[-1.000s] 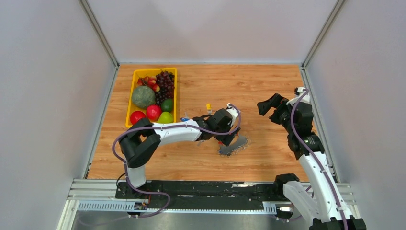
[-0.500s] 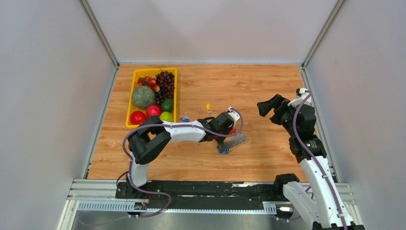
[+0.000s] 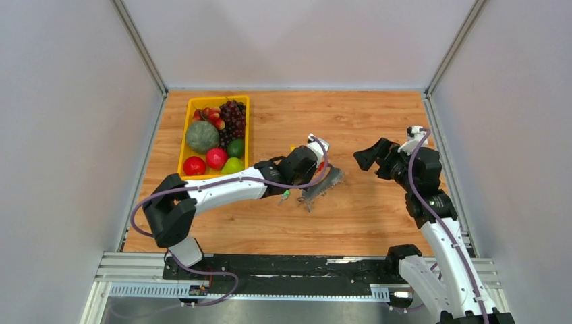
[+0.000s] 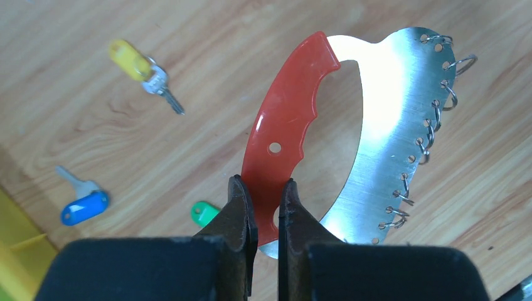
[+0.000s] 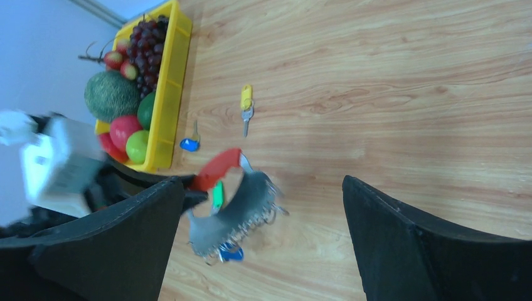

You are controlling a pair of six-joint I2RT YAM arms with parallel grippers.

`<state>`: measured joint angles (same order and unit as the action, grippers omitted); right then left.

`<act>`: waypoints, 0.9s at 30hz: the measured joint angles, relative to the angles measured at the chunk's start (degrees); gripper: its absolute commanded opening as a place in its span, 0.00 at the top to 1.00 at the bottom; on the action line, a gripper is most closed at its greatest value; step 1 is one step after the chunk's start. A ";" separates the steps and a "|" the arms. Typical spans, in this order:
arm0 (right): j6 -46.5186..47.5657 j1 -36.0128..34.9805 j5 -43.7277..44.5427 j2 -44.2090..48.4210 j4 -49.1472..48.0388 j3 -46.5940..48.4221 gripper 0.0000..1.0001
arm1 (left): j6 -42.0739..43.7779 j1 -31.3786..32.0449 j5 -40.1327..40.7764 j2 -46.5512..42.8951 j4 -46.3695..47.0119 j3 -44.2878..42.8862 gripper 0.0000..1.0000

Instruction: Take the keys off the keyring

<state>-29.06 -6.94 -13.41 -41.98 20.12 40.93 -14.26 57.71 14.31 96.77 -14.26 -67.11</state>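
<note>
My left gripper (image 4: pixel 263 188) is shut on the red band (image 4: pixel 285 125) of the keyring (image 4: pixel 383 138). It holds the grey crescent tilted over the table's middle (image 3: pixel 322 183). Silver wire loops line the crescent's outer edge. In the right wrist view a blue-headed key (image 5: pixel 233 253) hangs from the keyring's lower end. Loose on the wood lie a yellow key (image 4: pixel 141 66), a blue key (image 4: pixel 81 204) and a green key (image 4: pixel 204 213), the last partly behind my fingers. My right gripper (image 3: pixel 364 156) is open, to the right of the keyring and pointing at it.
A yellow tray (image 3: pixel 185 145) holding a melon, grapes, apples and other fruit stands at the back left. Grey walls close off the left, back and right of the table. The loose keys lie between the tray and the keyring.
My left gripper has shut on the red band and carried the keyring up and toward the back. My right gripper has moved left, closer to the keyring.
</note>
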 measured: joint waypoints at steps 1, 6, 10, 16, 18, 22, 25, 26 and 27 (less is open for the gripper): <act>0.33 0.00 -0.83 -0.24 -0.04 -0.07 0.00 | 0.00 -0.07 0.72 -1.73 -0.07 0.02 1.00; 2.91 0.00 -8.83 -1.95 -1.01 -0.39 0.00 | -0.85 -0.61 4.07 -10.40 0.92 2.49 1.00; 3.76 0.00 -18.73 -2.67 -4.96 -2.69 0.01 | -2.21 -1.51 4.48 -13.70 1.36 4.35 1.00; 1.44 -1.33 -28.52 -1.75 -14.99 -8.07 0.02 | -3.45 -2.29 5.75 -17.68 2.99 6.16 1.00; 0.09 -2.32 -29.97 -1.62 -18.34 -9.07 0.02 | -3.65 -2.32 5.97 -19.12 3.52 6.58 1.00; -1.22 -6.73 -30.01 -2.19 -23.15 -9.25 0.02 | -3.91 -2.32 5.79 -21.51 4.72 6.73 1.00; -1.29 -11.69 -28.52 -3.58 -25.07 -9.03 0.02 | -4.11 -2.32 5.51 -22.69 5.42 6.75 1.00; -1.29 -13.97 -27.21 -4.57 -25.46 -8.74 0.02 | -4.22 -2.32 5.40 -22.97 5.68 6.82 1.00; -1.29 -15.50 -26.25 -5.42 -25.68 -8.48 0.03 | -4.37 -2.32 5.18 -23.21 6.03 6.97 1.00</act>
<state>-30.35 -22.44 -39.66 -47.40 -5.56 32.45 -18.63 55.40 19.49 73.56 -8.23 -60.14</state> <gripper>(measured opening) 0.981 0.143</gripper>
